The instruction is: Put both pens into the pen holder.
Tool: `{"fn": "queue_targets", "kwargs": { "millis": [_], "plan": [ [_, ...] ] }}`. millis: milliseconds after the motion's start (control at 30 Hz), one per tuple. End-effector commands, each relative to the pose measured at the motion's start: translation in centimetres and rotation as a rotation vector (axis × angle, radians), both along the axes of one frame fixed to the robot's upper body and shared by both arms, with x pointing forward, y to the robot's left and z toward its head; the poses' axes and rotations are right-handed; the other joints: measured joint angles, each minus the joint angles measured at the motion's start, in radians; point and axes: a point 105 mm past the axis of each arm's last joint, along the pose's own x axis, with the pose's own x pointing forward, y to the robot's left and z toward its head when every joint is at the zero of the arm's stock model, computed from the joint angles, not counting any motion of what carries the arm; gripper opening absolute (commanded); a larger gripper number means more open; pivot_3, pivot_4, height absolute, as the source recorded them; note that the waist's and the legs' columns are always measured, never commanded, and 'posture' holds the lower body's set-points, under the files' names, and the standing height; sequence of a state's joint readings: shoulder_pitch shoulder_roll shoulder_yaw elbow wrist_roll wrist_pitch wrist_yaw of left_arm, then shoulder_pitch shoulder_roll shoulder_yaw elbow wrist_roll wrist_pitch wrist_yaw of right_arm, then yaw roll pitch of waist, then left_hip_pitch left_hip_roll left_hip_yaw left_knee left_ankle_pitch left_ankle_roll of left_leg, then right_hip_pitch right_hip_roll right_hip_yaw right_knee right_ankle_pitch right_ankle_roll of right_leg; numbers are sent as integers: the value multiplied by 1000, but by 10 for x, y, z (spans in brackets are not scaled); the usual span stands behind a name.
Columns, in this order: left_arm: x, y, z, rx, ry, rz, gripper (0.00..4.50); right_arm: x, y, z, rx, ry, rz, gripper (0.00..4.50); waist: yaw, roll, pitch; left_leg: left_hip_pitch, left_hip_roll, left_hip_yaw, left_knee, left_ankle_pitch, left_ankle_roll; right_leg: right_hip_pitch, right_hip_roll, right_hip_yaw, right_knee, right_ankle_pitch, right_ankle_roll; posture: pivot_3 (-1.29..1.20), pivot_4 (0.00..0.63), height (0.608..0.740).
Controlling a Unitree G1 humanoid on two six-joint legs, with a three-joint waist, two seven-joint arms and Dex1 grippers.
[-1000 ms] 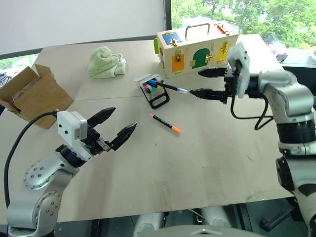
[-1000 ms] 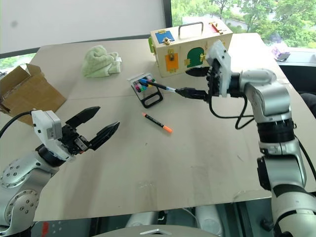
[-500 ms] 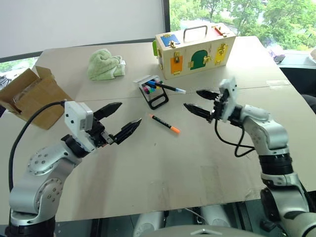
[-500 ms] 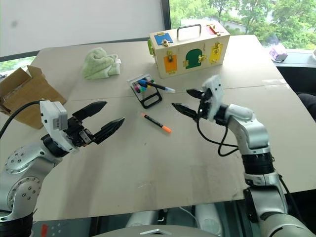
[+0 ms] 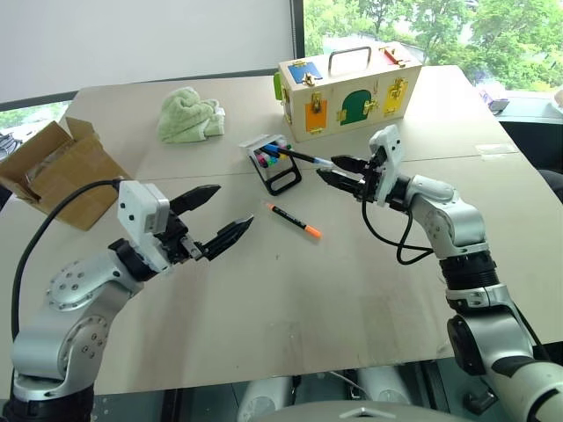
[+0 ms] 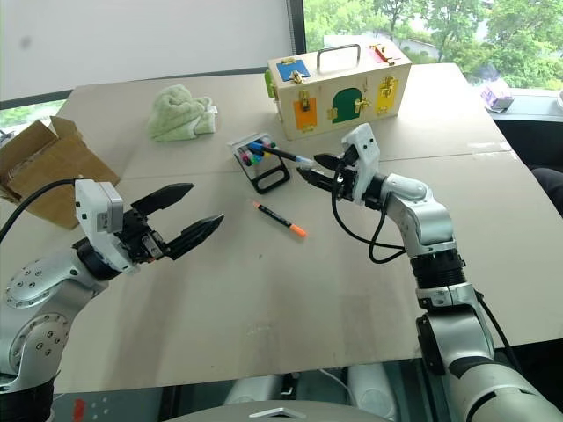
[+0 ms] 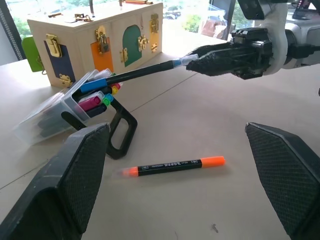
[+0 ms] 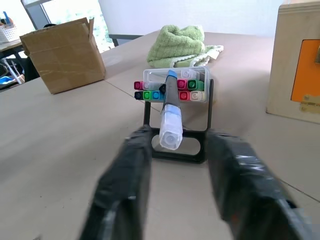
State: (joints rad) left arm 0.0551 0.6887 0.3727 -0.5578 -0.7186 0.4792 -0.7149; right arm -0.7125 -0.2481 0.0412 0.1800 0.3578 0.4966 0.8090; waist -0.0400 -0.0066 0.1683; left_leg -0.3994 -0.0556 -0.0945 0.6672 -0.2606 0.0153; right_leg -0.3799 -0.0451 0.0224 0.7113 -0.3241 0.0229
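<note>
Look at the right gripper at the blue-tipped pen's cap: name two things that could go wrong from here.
1. The right gripper is at the cap of the blue-tipped pen, which only leans half out of the pen holder; a push could tip the holder.
2. The orange-ended pen lies loose on the table and may roll.

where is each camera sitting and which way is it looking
Left and right eye views: on the head, looking forward and down over the table; both arms show, left claw open, right claw by the blue-tipped pen.
Left wrist view: behind the left claw's own fingers, facing the orange-ended pen, pen holder and right claw.
Right wrist view: behind the right claw's own fingers, facing the blue-tipped pen's pale cap end-on, the pen holder, green towel and cardboard box.
Shared: every view has the pen holder and the blue-tipped pen.
</note>
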Motion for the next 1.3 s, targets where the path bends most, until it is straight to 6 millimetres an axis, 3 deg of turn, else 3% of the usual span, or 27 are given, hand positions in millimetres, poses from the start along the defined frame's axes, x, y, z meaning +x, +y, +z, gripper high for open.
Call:
{"fn": "queue_targets", "kwargs": {
  "millis": [33,67,100,567,967,1300],
  "plan": [
    [-3,-1,5,39,-27,-7,4500,-2,4,16,25,-59,24,585,0,0,0,0,0,0,0,0,0,0,0,0,0,0,0,0,150,740],
    [-3,0,5,40,-28,-6,4500,-2,4,17,26,-61,26,109,0,0,0,0,0,0,0,0,0,0,0,0,0,0,0,0,150,740],
    [-3,0,5,41,-28,-5,4500,-2,5,17,28,-63,28,43,0,0,0,0,0,0,0,0,0,0,0,0,0,0,0,0,150,740],
    [-2,0,5,47,-35,-4,4500,-10,19,35,-9,-150,79,43,0,0,0,0,0,0,-1,0,0,0,0,0,0,0,0,0,150,740],
    [-1,-1,4,43,-44,6,4500,-8,51,45,-40,-230,125,43,-1,0,0,0,0,0,-1,0,0,0,0,0,-1,0,0,0,150,740],
    [1,-3,1,18,-29,10,4500,-8,36,42,-48,-227,106,43,0,0,1,0,0,0,-2,0,0,0,0,0,-1,0,0,0,150,740]
  ]
}}
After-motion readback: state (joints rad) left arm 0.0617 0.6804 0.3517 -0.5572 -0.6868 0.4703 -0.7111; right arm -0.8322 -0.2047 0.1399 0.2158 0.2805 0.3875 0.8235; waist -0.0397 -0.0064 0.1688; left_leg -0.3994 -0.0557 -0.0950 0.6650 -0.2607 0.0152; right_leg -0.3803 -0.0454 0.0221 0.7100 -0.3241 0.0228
